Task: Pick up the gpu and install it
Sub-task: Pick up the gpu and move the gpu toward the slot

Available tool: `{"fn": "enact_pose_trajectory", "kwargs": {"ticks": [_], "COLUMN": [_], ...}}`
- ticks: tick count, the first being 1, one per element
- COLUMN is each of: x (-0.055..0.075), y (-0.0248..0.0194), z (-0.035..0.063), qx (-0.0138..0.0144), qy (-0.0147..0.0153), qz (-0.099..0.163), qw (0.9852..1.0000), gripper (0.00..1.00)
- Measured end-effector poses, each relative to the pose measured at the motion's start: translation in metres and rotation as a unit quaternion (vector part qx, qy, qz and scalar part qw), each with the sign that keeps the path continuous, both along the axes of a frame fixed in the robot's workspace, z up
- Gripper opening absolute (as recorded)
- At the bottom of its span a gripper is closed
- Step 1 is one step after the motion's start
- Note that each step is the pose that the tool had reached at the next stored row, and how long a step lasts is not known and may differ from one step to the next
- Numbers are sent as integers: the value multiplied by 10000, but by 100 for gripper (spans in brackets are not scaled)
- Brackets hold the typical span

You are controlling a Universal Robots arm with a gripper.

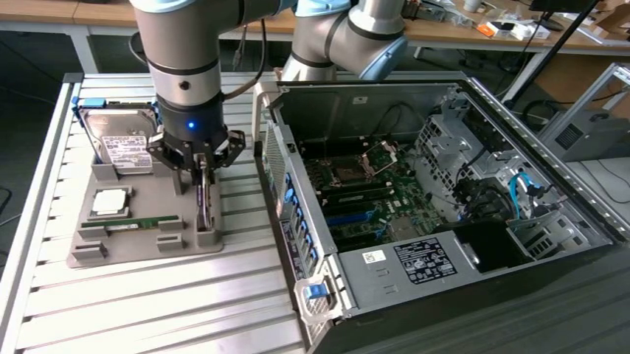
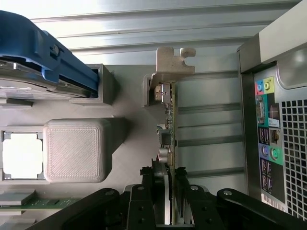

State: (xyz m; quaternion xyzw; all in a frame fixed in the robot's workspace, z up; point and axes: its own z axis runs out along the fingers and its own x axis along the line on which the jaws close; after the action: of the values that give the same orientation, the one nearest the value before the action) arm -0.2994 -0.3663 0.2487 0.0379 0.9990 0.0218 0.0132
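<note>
The gpu (image 1: 202, 205), a thin dark card with a silvery bracket, stands on edge in its slot at the right end of the grey parts tray (image 1: 138, 251). My gripper (image 1: 201, 184) comes straight down over the gpu's top edge and is shut on it. In the wrist view the gpu (image 2: 169, 120) runs edge-on away from the gripper (image 2: 171, 176), its metal bracket (image 2: 172, 60) at the far end. The black fingers (image 2: 158, 179) press both faces of the card. The card's lower edge still rests in the tray.
The tray also holds a hard drive (image 1: 123, 140) in a blue carrier (image 2: 43, 52), a processor (image 1: 108, 201) and a green memory stick (image 1: 143, 221). The open computer case (image 1: 551, 192) lies at the exterior view's right, motherboard (image 1: 364, 199) exposed. Its rear ports (image 2: 268, 129) are close beside the card.
</note>
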Motion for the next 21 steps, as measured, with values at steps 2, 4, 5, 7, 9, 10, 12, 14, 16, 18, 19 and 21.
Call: {"fn": "enact_pose_trajectory", "kwargs": {"ticks": [2,4,5,7,9,10,12,14,16,18,19,21], "x": [-1,0,0,0,0,0,-1,0,0,0,0,0], "y": [0,0,0,0,0,0,0,0,0,0,0,0], "z": [10,22,29,42,59,64,74,86,100,113,120,139], "qx": [-1,0,-1,-1,0,0,-1,-1,-1,0,-1,-1], "qy": [1,1,1,1,1,1,1,1,1,1,1,1], "qz": [0,0,0,0,0,0,0,0,0,0,0,0], "qw": [10000,10000,10000,10000,10000,10000,10000,10000,10000,10000,10000,10000], "gripper": [30,30,30,30,30,30,30,30,30,30,30,30]}}
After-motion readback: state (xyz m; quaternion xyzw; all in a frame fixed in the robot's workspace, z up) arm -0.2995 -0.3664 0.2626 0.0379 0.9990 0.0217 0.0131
